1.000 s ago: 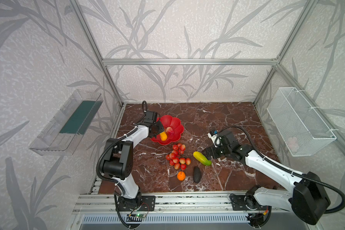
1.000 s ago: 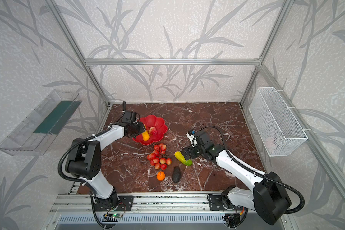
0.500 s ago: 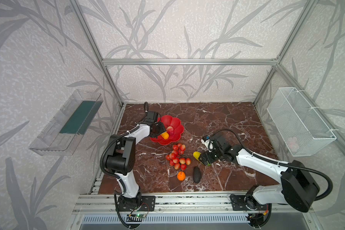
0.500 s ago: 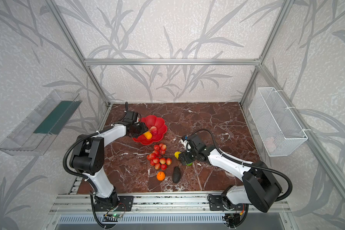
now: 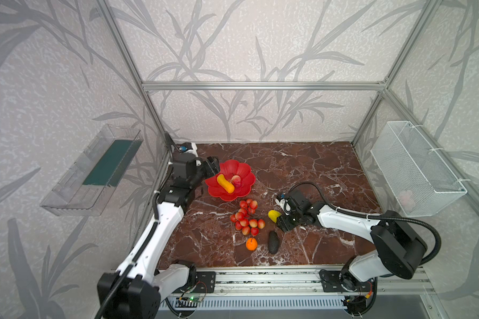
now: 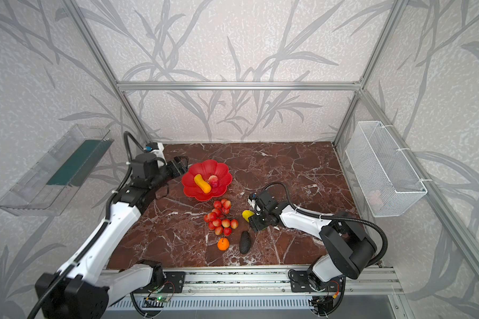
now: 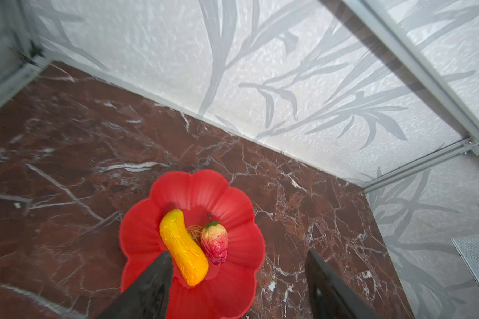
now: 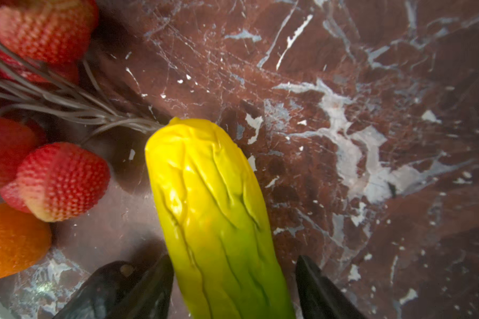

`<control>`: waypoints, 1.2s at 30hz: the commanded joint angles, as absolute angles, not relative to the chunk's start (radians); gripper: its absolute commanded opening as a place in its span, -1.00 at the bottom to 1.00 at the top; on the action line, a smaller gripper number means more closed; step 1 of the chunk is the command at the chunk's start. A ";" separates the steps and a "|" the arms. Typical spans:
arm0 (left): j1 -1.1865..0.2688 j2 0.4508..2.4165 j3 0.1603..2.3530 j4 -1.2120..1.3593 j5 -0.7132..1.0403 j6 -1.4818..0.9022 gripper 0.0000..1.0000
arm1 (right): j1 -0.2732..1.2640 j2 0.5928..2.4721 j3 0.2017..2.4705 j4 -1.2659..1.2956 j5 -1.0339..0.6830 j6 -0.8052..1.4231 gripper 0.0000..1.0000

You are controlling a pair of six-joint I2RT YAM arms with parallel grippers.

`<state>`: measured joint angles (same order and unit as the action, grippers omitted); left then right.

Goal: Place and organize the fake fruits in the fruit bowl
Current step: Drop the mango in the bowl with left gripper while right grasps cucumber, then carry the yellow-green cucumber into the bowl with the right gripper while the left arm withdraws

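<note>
The red scalloped fruit bowl (image 5: 233, 194) (image 7: 233, 204) holds a yellow-orange fruit (image 5: 225, 183) (image 7: 184, 248) and a pink-red strawberry-like fruit (image 5: 236, 179) (image 7: 215, 243). My left gripper (image 5: 213, 165) (image 7: 238, 276) is open and empty high above the bowl's left side. In front of the bowl lie the red cherry cluster (image 5: 246, 218) (image 8: 61, 179), a small orange (image 5: 251, 244) and a dark avocado (image 5: 273, 242). My right gripper (image 5: 281, 221) (image 8: 234, 276) straddles the yellow-green fruit (image 5: 273, 215) (image 8: 210, 207) on the marble. One finger touches it, and a narrow gap shows at the other.
A white wire basket (image 5: 415, 171) hangs on the right wall and a clear plastic tray (image 5: 94, 171) on the left wall. Aluminium posts stand at the back corners. The arms' mounting rail (image 5: 260, 281) runs along the front edge.
My left gripper has opened, left the yellow-orange fruit lying in the bowl and drawn back to the left. My right gripper has moved left onto the yellow-green fruit, its jaws narrowing.
</note>
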<state>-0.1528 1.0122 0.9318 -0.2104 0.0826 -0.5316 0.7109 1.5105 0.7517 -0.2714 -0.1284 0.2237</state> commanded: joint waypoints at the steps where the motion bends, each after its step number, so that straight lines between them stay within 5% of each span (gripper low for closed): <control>1: -0.143 0.874 0.807 -0.270 -0.032 -0.502 0.57 | 0.716 1.529 0.782 -0.236 -0.099 0.248 0.23; 9: -0.141 0.521 0.614 -0.418 -0.105 -0.595 0.62 | 0.716 1.513 0.855 -0.280 -0.085 0.252 -0.32; 17: -0.142 0.356 0.600 -0.585 -0.143 -0.561 0.65 | 0.716 1.472 1.023 -0.254 -0.100 0.278 -0.36; 36: -0.143 0.198 0.540 -0.643 -0.101 -0.618 0.67 | 0.707 2.281 2.043 -0.549 -0.096 0.156 -0.33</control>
<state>-0.1467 0.2039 0.5526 -0.6285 -0.1032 -0.6033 0.7113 2.2288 1.9484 -0.4477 -0.1066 0.1860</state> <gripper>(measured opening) 0.834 0.429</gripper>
